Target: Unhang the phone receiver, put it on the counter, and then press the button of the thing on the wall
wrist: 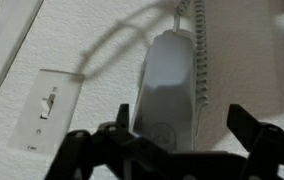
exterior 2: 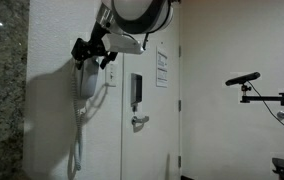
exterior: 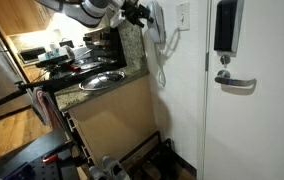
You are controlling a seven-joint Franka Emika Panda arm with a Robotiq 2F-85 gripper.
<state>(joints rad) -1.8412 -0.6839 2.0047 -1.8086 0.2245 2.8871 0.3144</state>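
A white wall phone with its receiver (wrist: 172, 85) hangs on the white wall, its coiled cord (wrist: 200, 50) running beside it. It also shows in both exterior views (exterior: 158, 28) (exterior 2: 86, 82), with the cord (exterior: 163, 68) hanging down. My gripper (wrist: 182, 122) is open, its black fingers on either side of the receiver's upper part, close to the wall. In the exterior views the gripper (exterior: 142, 14) (exterior 2: 90, 52) is at the phone. A white wall switch (wrist: 48, 108) sits to the left of the phone in the wrist view.
A granite counter (exterior: 100, 90) with a metal sink bowl (exterior: 102, 80) and a stove (exterior: 67, 60) lies beside the wall. A white door with a lever handle (exterior: 235, 82) and a dark keypad box (exterior: 225, 28) is next to the phone. A camera stand (exterior 2: 257, 95) stands aside.
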